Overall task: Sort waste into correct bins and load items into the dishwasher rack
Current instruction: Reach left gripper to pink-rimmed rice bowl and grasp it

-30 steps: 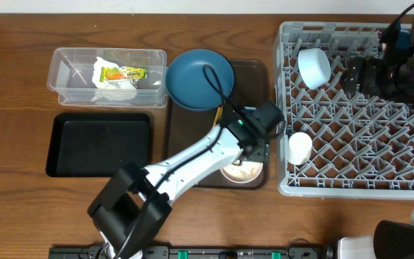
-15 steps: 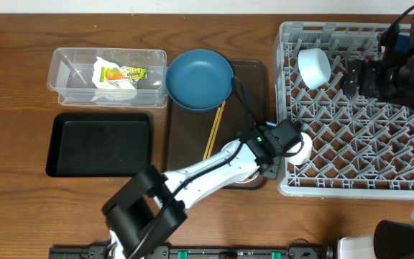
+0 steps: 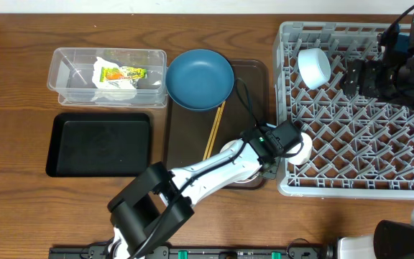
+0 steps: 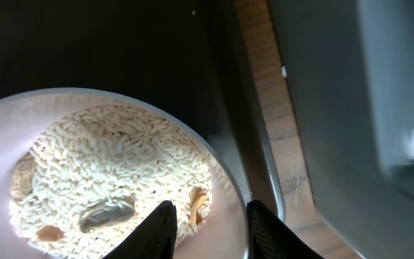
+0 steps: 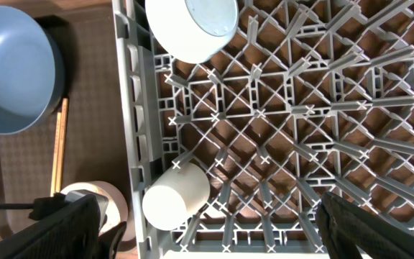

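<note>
Left wrist view: the arm gets ready to grab the white bowl full of rice.

The left gripper [image 4: 212, 217] hangs over the white bowl [image 4: 225, 188], which sits on the brown tray [image 3: 185, 144] just beside the rack [image 3: 351, 144]. Its jaws are a little apart, with the bowl's edge between them: one finger is over the rice [image 4: 113, 165] and one is outside. I think that is so it can pinch the edge and lift. The rice likely has to be tipped into a bin first, maybe the black tub [image 3: 99, 144]. The right gripper [image 5: 210, 216] waits above the rack, jaws wide and holding nothing, out of the way.
</note>
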`<control>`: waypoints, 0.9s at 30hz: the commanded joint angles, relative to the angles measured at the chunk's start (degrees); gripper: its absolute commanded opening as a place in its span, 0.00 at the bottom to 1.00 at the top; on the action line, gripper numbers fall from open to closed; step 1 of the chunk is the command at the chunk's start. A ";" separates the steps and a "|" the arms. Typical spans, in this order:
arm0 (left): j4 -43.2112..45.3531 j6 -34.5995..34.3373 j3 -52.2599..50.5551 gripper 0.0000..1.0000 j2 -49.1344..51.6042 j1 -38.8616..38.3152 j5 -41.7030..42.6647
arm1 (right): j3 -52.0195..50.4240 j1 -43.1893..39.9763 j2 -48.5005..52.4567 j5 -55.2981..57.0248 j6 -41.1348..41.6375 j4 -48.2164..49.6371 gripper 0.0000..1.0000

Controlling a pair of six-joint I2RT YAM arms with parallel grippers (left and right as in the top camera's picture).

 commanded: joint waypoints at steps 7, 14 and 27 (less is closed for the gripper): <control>0.24 0.15 0.68 0.31 2.10 0.02 0.50 | 0.15 -0.20 -0.13 -0.26 0.50 -0.13 0.94; 0.46 0.04 0.70 0.25 2.93 0.85 0.61 | 0.15 -0.20 -0.13 -0.24 0.50 -0.11 0.94; 0.20 0.46 0.70 0.06 1.18 1.92 0.74 | 0.15 -0.20 -0.13 -0.22 0.46 0.07 0.93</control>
